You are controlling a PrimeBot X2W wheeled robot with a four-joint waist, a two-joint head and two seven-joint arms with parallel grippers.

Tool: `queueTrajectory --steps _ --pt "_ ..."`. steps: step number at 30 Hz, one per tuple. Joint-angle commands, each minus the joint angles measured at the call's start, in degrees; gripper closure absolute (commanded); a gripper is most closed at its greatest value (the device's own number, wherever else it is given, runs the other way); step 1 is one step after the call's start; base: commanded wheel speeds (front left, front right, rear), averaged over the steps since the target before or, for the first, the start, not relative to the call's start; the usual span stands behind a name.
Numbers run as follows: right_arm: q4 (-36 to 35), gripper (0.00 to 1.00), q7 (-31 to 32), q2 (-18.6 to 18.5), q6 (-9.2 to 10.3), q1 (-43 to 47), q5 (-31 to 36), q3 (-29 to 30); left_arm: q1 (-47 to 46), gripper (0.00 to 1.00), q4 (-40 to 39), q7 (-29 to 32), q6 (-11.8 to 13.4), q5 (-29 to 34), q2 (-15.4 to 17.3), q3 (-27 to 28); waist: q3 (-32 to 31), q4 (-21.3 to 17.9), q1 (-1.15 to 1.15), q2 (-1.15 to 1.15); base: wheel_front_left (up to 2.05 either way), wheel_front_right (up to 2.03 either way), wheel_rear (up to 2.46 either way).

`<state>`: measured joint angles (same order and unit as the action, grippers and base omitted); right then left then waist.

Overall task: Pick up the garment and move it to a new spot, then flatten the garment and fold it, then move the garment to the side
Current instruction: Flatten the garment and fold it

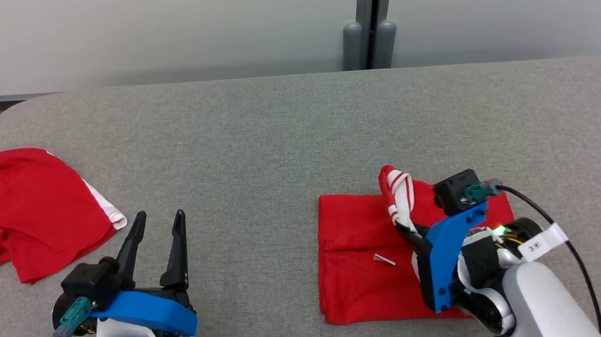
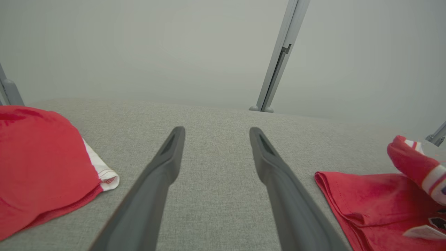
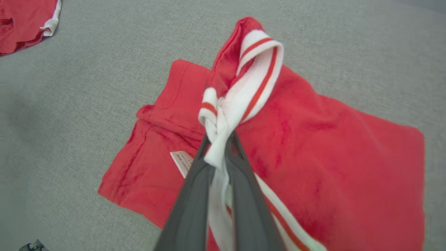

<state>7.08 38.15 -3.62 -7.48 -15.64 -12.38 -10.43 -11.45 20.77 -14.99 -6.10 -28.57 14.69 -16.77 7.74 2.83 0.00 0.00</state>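
Note:
A red garment (image 1: 361, 275) with white-and-red striped trim lies folded on the grey surface at the right, also seen as the garment (image 3: 331, 157) and the garment (image 2: 369, 198). My right gripper (image 1: 411, 235) is shut on its striped trim (image 3: 244, 94), which it holds lifted and bunched above the fold; the dark fingers (image 3: 195, 195) pinch the white band. A small white label (image 1: 384, 259) lies on the cloth. My left gripper (image 1: 158, 218) stands open over bare surface at the lower left, fingers (image 2: 167, 157) spread with nothing between them.
A second red cloth (image 1: 23, 209) with a white hem lies crumpled at the far left, also the cloth (image 2: 38, 164). The grey padded table (image 1: 277, 138) has free room in the middle and back. A grey post (image 1: 372, 20) stands behind the far edge.

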Motion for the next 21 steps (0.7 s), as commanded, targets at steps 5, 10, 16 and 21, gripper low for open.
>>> queueTrajectory --steps 5,10,16,21 --pt "8.73 1.0 -3.05 0.73 -0.03 -5.01 -3.3 -4.64 -1.56 0.0 0.84 -0.26 -0.53 0.24 -0.13 -1.11 0.14 1.76 0.0 0.0 0.0 0.0 0.0" --pt "14.73 1.0 -5.22 0.71 -0.03 -8.17 -6.86 -7.88 -2.15 0.0 1.48 -0.26 -0.67 0.02 -0.47 -1.67 0.3 3.18 0.0 0.0 0.0 0.0 0.0" --pt "20.79 1.0 -7.23 0.73 -0.03 -10.93 -8.48 -8.32 -2.77 0.0 1.82 -0.26 -0.84 -0.08 -0.63 -1.76 0.6 4.23 0.0 0.0 0.0 0.0 0.0" --pt "21.85 0.0 -10.39 0.71 -0.03 -12.49 -12.83 -10.35 -2.33 0.0 1.79 -0.26 -0.75 -0.05 -0.63 -1.16 0.61 3.97 0.0 0.0 0.0 0.0 0.0"
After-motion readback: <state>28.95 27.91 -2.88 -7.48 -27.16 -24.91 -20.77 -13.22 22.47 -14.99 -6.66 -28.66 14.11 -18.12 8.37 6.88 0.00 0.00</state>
